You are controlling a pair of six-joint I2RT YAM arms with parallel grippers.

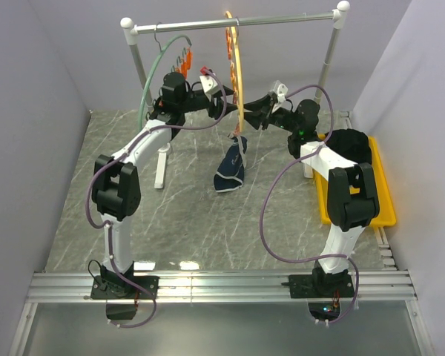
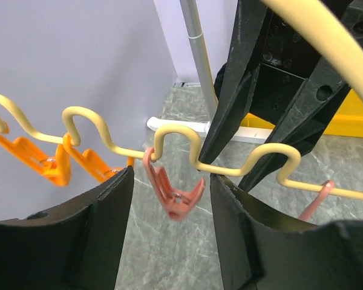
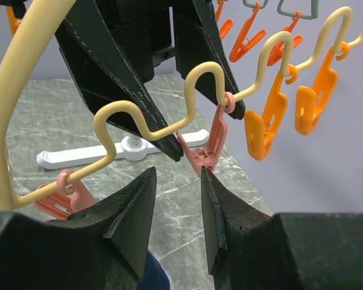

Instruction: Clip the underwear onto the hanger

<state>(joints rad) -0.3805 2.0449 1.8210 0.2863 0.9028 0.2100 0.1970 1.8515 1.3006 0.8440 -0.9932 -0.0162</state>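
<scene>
The left gripper (image 2: 172,181) stands about half open, with a salmon clip (image 2: 175,196) hanging in the gap between its fingers. Neither finger visibly presses on the clip, and it has hold of nothing. The right gripper (image 3: 178,175) faces it from the other side of the wire. Its jaws are parted by a narrower gap, and that same clip hangs just past its tips, at 12 o'clock from them. Whether a tip touches the clip cannot be told.

The hanger (image 1: 239,81) hangs edge-on from the rail (image 1: 282,20) at 12 o'clock of the bench (image 1: 178,215), and both grippers meet at its lower part. The underwear (image 1: 230,172) droops from the hanger's bottom end toward the bench, at 6 o'clock from the grippers. The overhead view does not show what holds it there. A strip of its blue cloth shows at the bottom edge of the right wrist view.

Orange clips (image 2: 48,163) dangle along the wavy wire at 12 o'clock of the left gripper. A green hanger (image 1: 150,81) hangs at 10 o'clock. A black clothing pile (image 1: 352,144) lies in a yellow tray (image 1: 386,200) at 3 o'clock, well apart.
</scene>
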